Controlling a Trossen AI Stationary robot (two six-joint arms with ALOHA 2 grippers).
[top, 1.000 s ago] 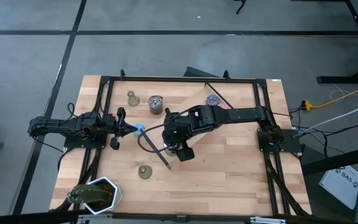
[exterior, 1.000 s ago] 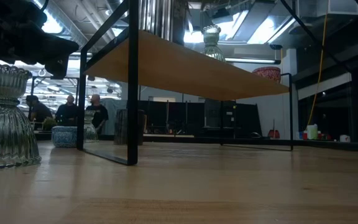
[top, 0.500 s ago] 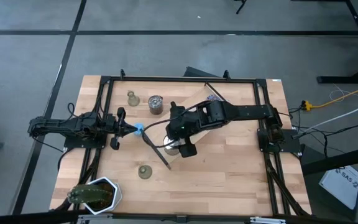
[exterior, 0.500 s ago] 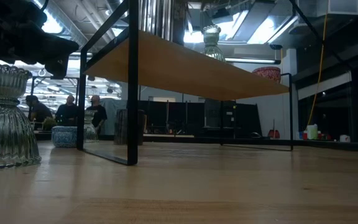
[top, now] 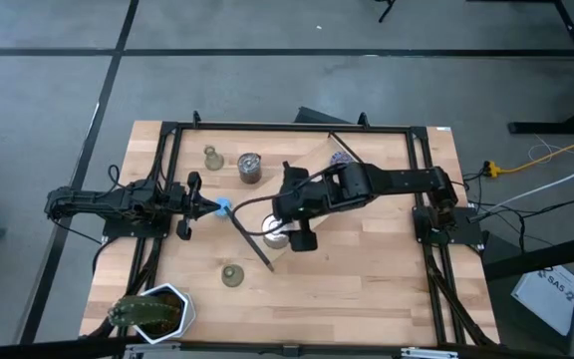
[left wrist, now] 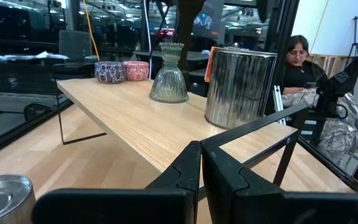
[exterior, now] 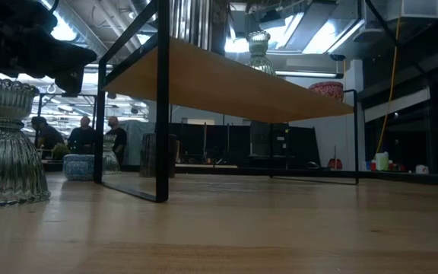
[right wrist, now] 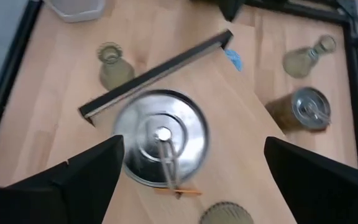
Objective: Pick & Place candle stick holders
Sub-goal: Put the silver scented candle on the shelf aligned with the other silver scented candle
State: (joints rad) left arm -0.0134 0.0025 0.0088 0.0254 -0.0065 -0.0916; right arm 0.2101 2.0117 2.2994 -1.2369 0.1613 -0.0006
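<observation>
Silver tin (right wrist: 160,147) w/ lid on, under wide-open right gripper (right wrist: 185,177); left gripper (left wrist: 201,180) clenched

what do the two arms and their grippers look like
Both arms are black or dark grey, built of jointed segments with dark cables along them. The left arm is slim and ends in the left gripper, which has a black tip. The right arm is bulkier at the wrist; the right gripper has two broad, flat black fingers. No markings are readable.
</observation>
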